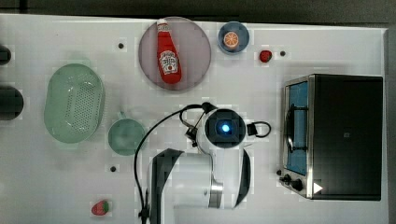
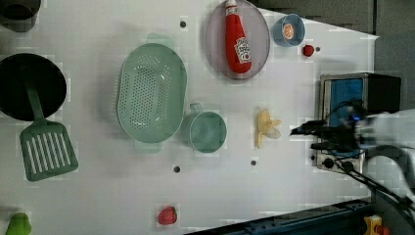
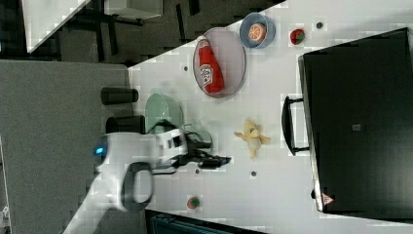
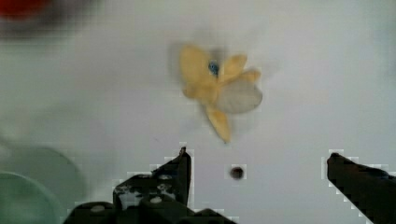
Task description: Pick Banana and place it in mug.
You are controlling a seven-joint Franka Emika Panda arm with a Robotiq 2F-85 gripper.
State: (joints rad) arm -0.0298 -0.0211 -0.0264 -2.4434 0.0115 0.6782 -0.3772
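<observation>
Pincer [image 4: 257, 175] spread wide and empty, hovering above the table [image 2: 293, 196] near the banana [image 2: 265, 127], which lies peeled beside the mug [image 2: 208, 132]. Approach step, I judge: next it must descend and straddle the fruit.

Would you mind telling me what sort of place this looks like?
Probably a lab's mock kitchen: a white table holds a pale green perforated colander, a red ketchup bottle and a steel toaster oven.
</observation>
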